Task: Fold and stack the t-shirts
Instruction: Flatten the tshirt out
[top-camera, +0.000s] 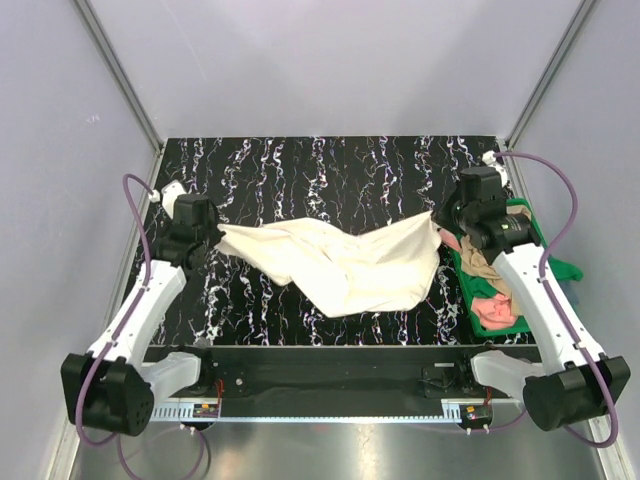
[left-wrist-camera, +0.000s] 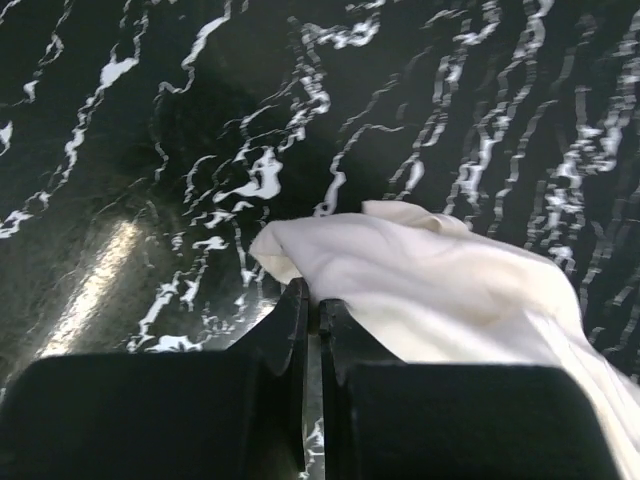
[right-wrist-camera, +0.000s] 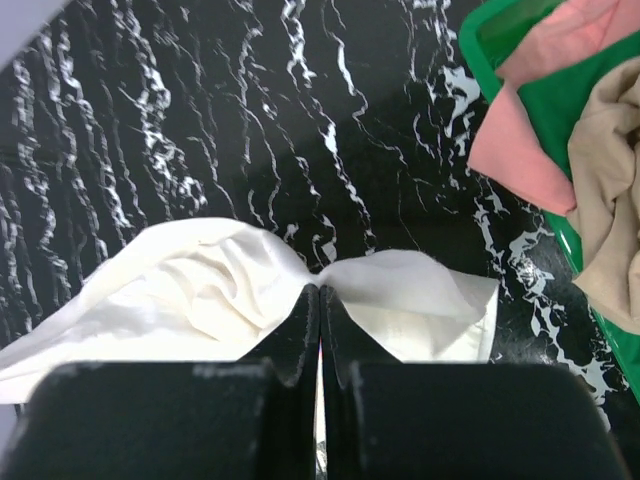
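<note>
Cream shirt lies spread across the middle of the table, running from 9 o'clock to 3 o'clock in my overhead view, with its loose bulk sagging toward 6. I see the left gripper pinched tight on the shirt's 9 o'clock corner, and the right gripper clamped on its 3 o'clock corner. At the table's 3 o'clock edge sits a green bin holding a pink shirt and a tan shirt.
</note>
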